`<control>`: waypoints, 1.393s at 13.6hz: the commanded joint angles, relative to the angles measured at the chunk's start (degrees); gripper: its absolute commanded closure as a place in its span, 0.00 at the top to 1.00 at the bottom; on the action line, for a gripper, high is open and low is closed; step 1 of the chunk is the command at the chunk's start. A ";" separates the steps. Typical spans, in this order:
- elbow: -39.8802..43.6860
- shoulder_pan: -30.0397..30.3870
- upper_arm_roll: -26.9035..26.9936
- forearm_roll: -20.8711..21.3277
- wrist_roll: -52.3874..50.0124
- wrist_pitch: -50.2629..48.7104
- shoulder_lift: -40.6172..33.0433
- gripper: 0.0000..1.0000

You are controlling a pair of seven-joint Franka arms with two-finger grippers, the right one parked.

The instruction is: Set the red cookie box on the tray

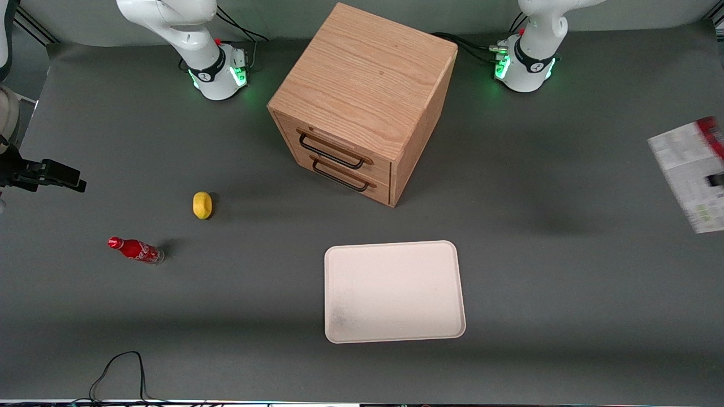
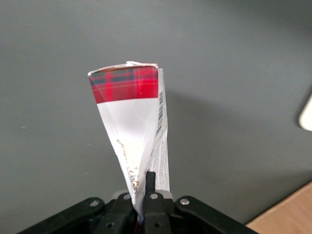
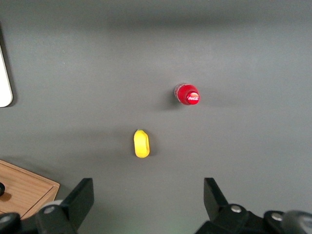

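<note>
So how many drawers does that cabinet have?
2. Both are in the cabinet front, the upper drawer above the lower drawer, each with a dark handle. The gripper holds the cookie box toward the working arm's end.

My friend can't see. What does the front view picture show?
The pincer holds the red cookie box in the air at the working arm's end of the grey table. The tray sits bare, nearer the camera than the wooden drawer cabinet.

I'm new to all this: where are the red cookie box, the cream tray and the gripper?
Flat red tartan cookie box [image 2: 127, 85]: left wrist view, red end.
Cream-white rectangular tray [image 1: 394, 291]: front view, bare middle.
Black gripper [image 2: 142, 197]: left wrist view, between its fingers, clamping the box.
</note>
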 commanded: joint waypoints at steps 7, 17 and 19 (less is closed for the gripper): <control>12.61 -17.84 -6.54 -1.25 -13.99 12.54 17.52 0.00; 20.89 -27.52 -6.54 -0.12 -20.12 24.42 34.32 0.00; 20.80 -27.88 -6.54 1.11 -20.49 26.53 36.25 0.00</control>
